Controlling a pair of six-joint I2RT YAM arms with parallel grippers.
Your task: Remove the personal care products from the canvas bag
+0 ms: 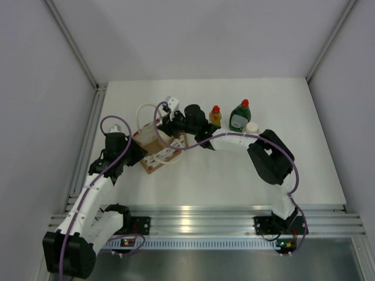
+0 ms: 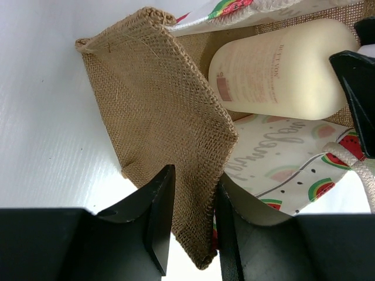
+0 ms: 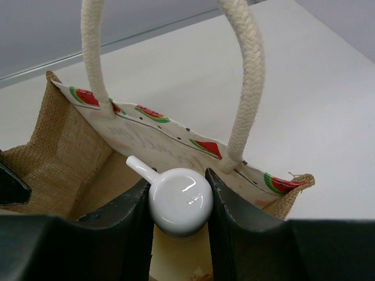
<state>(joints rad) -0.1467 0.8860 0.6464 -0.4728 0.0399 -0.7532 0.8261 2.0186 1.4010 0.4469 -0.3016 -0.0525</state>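
- Two hands, only the right gripping.
- Left hand [image 2: 193, 178] open around the canvas bag's [image 2: 152, 105] burlap end wall.
- Right hand [image 3: 179, 181], lower centre, clamped the pump bottle's [image 3: 180, 205] white head.

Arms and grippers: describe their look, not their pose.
The left arm and right arm have white links with black joints. A purple cable loops along each. The fingers are matte black, flat and wedge-shaped.

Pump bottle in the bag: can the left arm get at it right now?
Probably not: left claw is open around the bag wall, and the right claw grips the pump bottle by its head.
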